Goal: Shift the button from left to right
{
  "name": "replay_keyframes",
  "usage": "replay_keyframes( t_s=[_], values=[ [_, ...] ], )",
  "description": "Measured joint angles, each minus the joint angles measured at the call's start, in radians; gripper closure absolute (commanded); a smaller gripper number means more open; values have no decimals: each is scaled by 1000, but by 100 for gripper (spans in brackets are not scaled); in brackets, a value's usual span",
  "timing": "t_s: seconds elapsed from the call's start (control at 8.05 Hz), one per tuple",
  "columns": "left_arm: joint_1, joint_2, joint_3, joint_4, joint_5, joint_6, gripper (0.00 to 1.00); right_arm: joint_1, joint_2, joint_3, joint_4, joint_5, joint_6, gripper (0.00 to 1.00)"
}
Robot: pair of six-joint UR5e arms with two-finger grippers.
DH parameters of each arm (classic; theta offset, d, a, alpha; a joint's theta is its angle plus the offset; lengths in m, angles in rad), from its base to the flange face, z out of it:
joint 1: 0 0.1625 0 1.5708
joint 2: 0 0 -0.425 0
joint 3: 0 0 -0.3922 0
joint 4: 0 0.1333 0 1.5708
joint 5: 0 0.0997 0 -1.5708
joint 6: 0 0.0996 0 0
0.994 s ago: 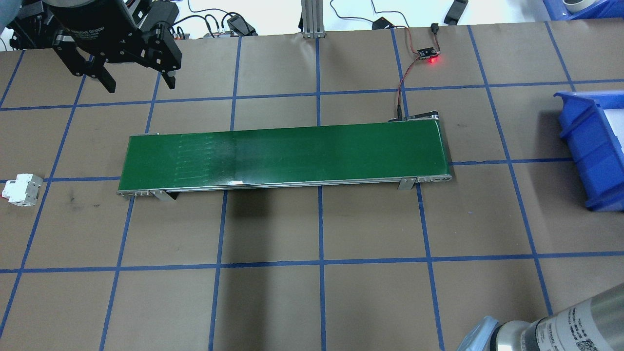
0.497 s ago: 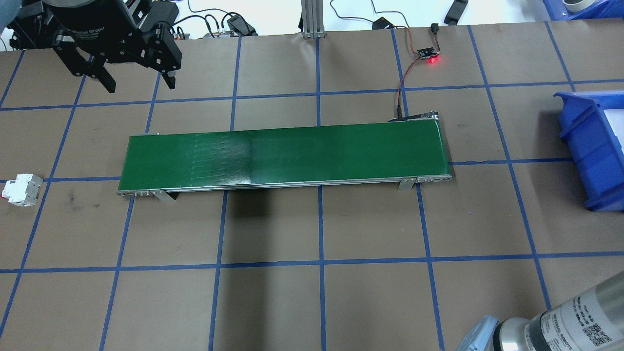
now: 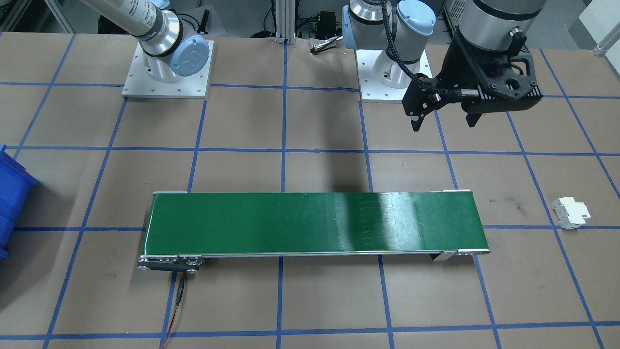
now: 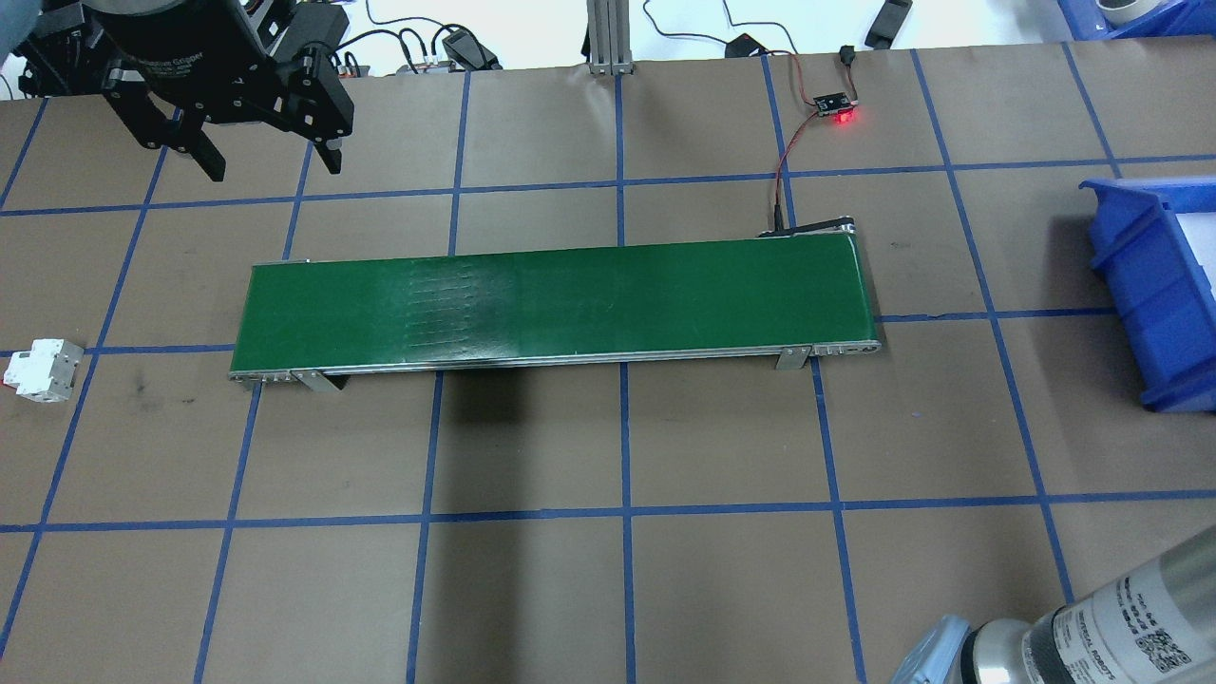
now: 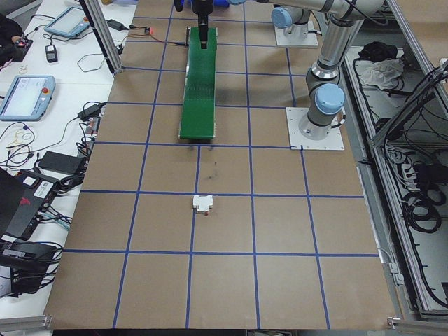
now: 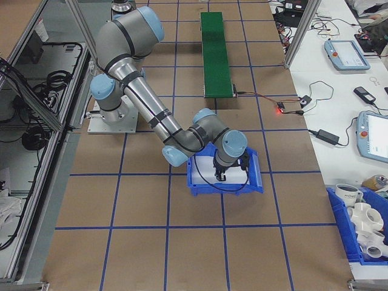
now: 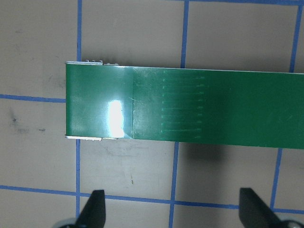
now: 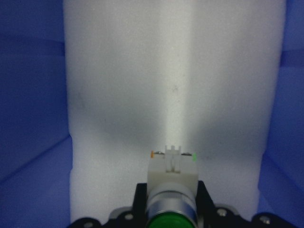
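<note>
- Button (image 8: 171, 199): round green cap nearest the right wrist camera, metallic collar behind it, then a white-grey body with small orange and green marks at its far end.
- Held clamped in the right gripper (image 8: 171, 216), just above white foam.
- Blue bin (image 6: 225, 179) at the table's right end: white foam liner (image 8: 175, 90) on the floor, blue walls either side, nothing else seen inside; right gripper and button over it.
- Green conveyor belt (image 4: 551, 302) along the middle of the table, bare on top.
- Left gripper (image 4: 269, 163) hanging over the far-left table (image 4: 722, 437) beyond the belt, fingers (image 7: 95, 209) spread wide, holding nothing.
- White breaker-like part (image 4: 40, 370) alone at the left end, well apart from the belt.
</note>
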Motion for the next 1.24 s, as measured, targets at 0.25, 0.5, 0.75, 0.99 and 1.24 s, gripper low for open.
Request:
replay_keyframes(
  t_s=[0.25, 0.5, 0.75, 0.99, 1.24],
  values=[
    [0, 0, 1, 0, 0, 0, 0, 1, 5, 19, -1, 8, -6, 24],
    [0, 0, 1, 0, 0, 0, 0, 1, 5, 30, -5, 27, -11, 2],
    [0, 0, 1, 0, 0, 0, 0, 1, -2, 33, -18, 27, -13, 0],
    [0, 0, 2, 0, 0, 0, 0, 9, -51, 33, -17, 6, -8, 0],
    [0, 0, 3, 0, 0, 0, 0, 61, -156, 33, 49, -47, 31, 0]
  ],
)
